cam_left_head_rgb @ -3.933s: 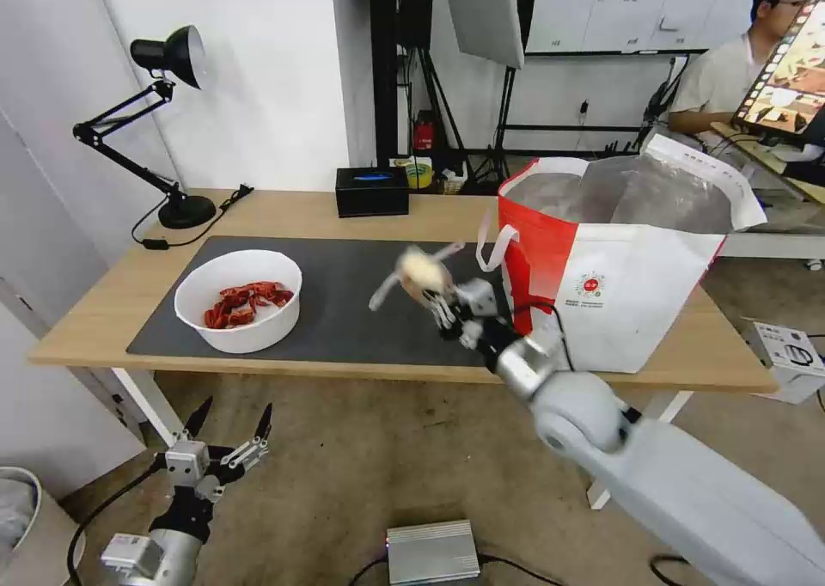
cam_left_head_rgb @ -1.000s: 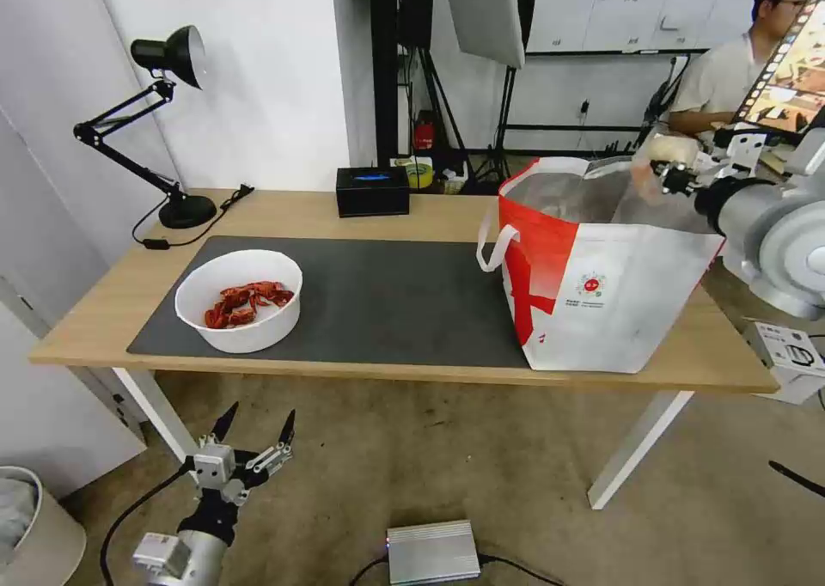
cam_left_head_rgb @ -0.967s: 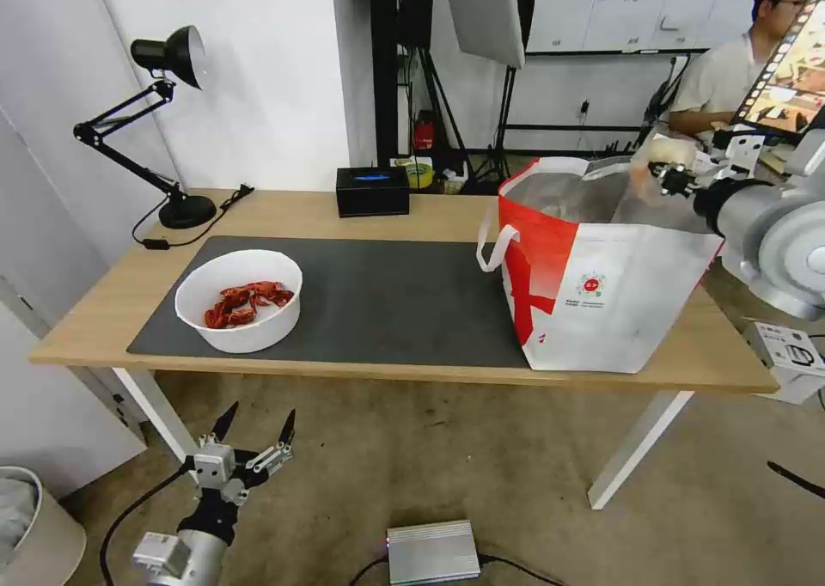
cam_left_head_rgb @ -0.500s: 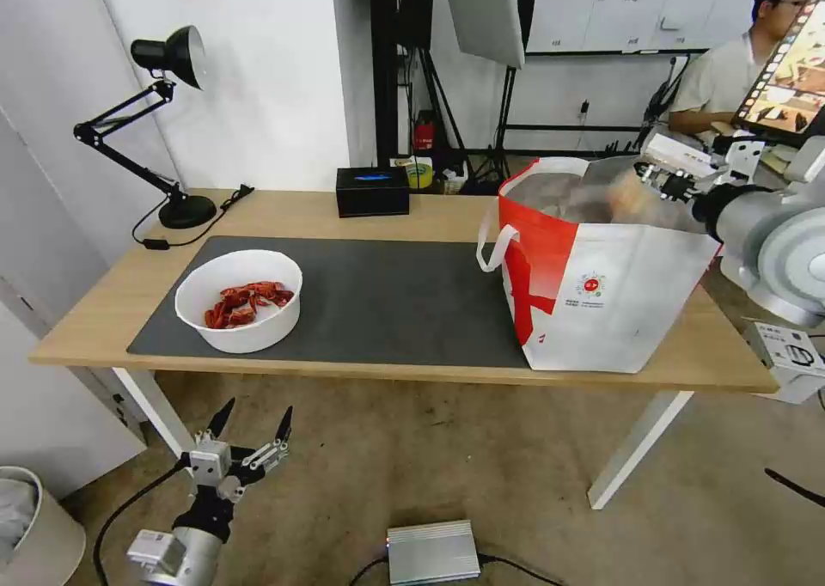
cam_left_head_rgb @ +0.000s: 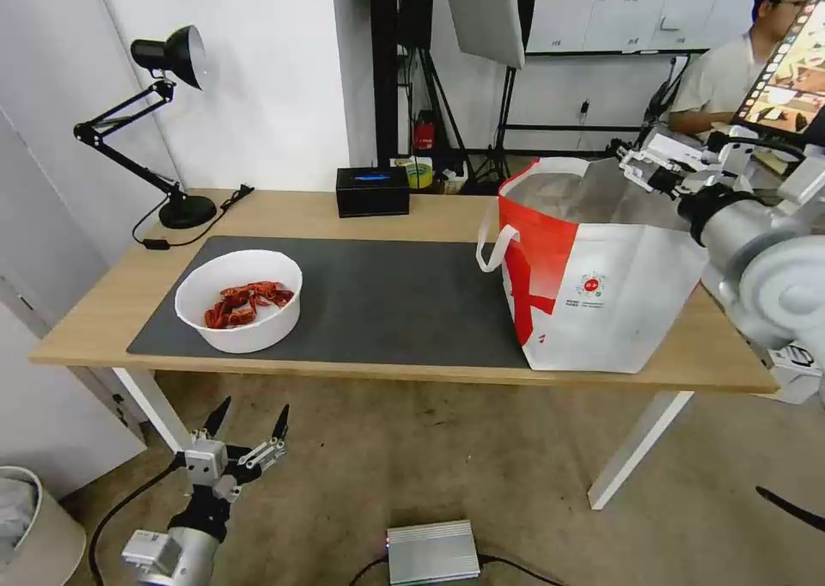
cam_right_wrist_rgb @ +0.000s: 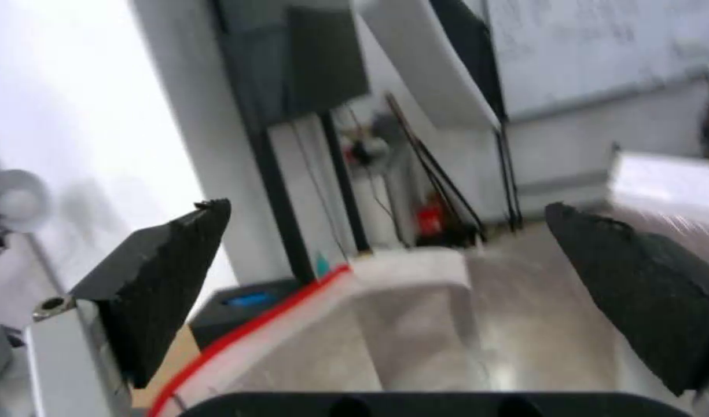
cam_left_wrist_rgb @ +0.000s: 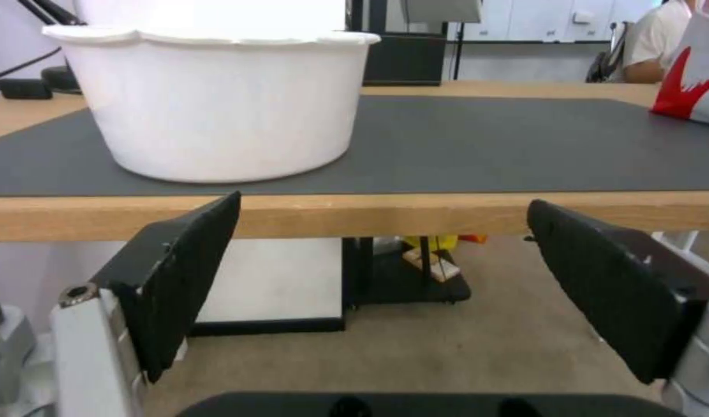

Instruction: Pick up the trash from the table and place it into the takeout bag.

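My right gripper (cam_left_head_rgb: 643,158) hangs over the far right rim of the takeout bag (cam_left_head_rgb: 601,294), its jaws spread wide with nothing between them; through its wrist camera I see the two black fingers (cam_right_wrist_rgb: 161,278) well apart and the silver foil lining (cam_right_wrist_rgb: 447,336) of the bag under them. My left gripper (cam_left_head_rgb: 249,427) is parked about level with the tabletop, just in front of the front edge of the table (cam_left_head_rgb: 412,371) and on the far side of the mat from the bag, jaws wide too and empty.

Taking the bag as my mark: it stands upright on the right end of the table, mouth open. Well to its left, across the dark grey mat (cam_left_head_rgb: 387,302), sits the white bowl (cam_left_head_rgb: 240,301) with red shells in it, untouched on the mat. I see no other trash on the tabletop.

My reading is that the job is mostly done and the bowl is what's left. I can't make out what lies inside the bag.
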You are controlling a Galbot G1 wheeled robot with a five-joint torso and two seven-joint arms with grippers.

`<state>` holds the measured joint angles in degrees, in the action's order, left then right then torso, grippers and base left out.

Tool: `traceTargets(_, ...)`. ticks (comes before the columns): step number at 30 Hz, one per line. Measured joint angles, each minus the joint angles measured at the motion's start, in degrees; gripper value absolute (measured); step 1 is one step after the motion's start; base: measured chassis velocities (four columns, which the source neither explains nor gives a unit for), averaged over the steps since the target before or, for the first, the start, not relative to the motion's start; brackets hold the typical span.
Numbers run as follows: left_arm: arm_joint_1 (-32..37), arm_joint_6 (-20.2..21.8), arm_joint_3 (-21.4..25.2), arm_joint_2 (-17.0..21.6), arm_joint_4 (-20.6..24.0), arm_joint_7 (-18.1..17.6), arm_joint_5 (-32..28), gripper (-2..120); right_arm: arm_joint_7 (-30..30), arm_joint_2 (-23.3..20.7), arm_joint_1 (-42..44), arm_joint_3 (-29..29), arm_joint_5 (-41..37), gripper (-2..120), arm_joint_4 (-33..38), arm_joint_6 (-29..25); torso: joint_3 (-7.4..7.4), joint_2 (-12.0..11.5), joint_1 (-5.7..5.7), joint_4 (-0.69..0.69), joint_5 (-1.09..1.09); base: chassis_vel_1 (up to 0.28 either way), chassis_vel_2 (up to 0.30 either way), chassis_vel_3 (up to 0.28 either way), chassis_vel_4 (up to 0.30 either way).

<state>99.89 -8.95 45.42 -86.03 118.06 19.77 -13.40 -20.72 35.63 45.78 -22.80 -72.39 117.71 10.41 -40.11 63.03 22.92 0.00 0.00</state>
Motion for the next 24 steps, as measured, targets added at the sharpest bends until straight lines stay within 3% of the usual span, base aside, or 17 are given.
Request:
traceTargets(2,0.0,0.0,0.1,0.0,0.0,0.0,0.0,100,2.3,0.5,1.0,0.0,2.3,100,0.3,-2.5,0.00,0.0,0.00,-0.01,0.00,0.000,0.000,0.000,0.000)
traceTargets(5,-0.1,0.0,0.2,0.0,0.1,-0.1,-0.2,100,7.6,2.4,2.8,1.1,8.6,100,1.3,-10.4,0.00,0.0,0.00,0.00,0.00,0.000,0.000,0.000,0.000)
traceTargets(7,-0.1,0.1,0.3,0.0,0.2,-0.2,-0.3,100,8.8,3.1,3.2,1.7,11.1,100,1.7,-12.3,0.00,0.0,0.00,0.00,0.00,0.000,0.000,0.000,0.000)
traceTargets(16,-1.2,0.8,0.7,1.3,0.1,-1.3,-1.3,100,11.4,5.6,7.7,3.0,20.0,100,4.7,-17.0,0.00,0.0,-0.01,0.00,-0.01,0.000,0.000,0.000,0.000)
traceTargets(24,-2.6,1.0,0.2,2.6,-0.6,-3.7,-2.1,100,12.3,10.4,19.1,1.7,30.0,100,5.8,-20.9,0.00,0.0,-0.01,-0.01,0.00,0.000,0.000,0.000,0.000)
